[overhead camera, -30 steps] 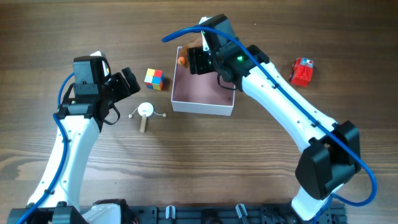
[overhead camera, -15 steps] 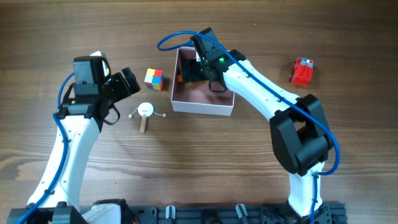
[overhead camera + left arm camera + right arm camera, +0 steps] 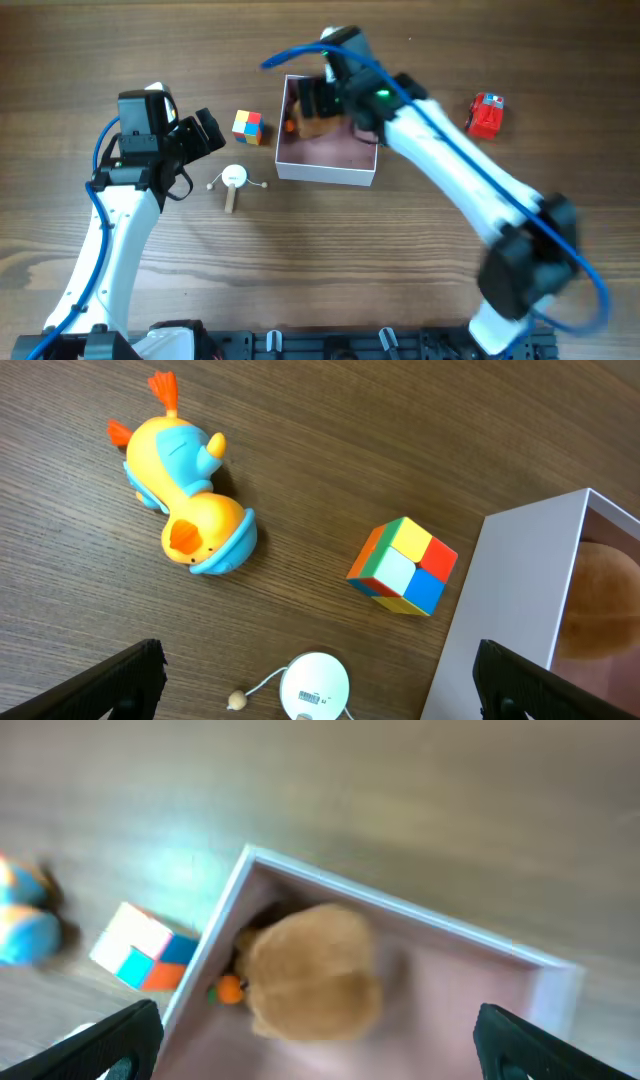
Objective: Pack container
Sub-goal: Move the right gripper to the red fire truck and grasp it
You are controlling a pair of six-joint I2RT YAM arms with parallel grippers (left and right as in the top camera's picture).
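Observation:
The container [image 3: 327, 172] is a square white box with a pink inside, at the middle back of the table. A brown plush toy [image 3: 316, 126] with an orange bit lies in its far left corner. It also shows in the right wrist view [image 3: 310, 970], blurred. My right gripper [image 3: 314, 100] hangs open and empty above the plush [image 3: 320, 1032]. My left gripper [image 3: 205, 133] is open and empty, left of the container [image 3: 510, 600], above a white disc toy [image 3: 315, 685].
A coloured cube [image 3: 248, 126] stands just left of the container. The white disc toy with a wooden stick [image 3: 233, 178] lies in front of the cube. A red toy [image 3: 487, 115] sits at the far right. A yellow and blue duck [image 3: 185, 500] lies beyond the left gripper.
My right gripper dipped into the container's left side, then rose again and is motion-blurred. The brown plush now lies free in the container. The left arm has not moved.

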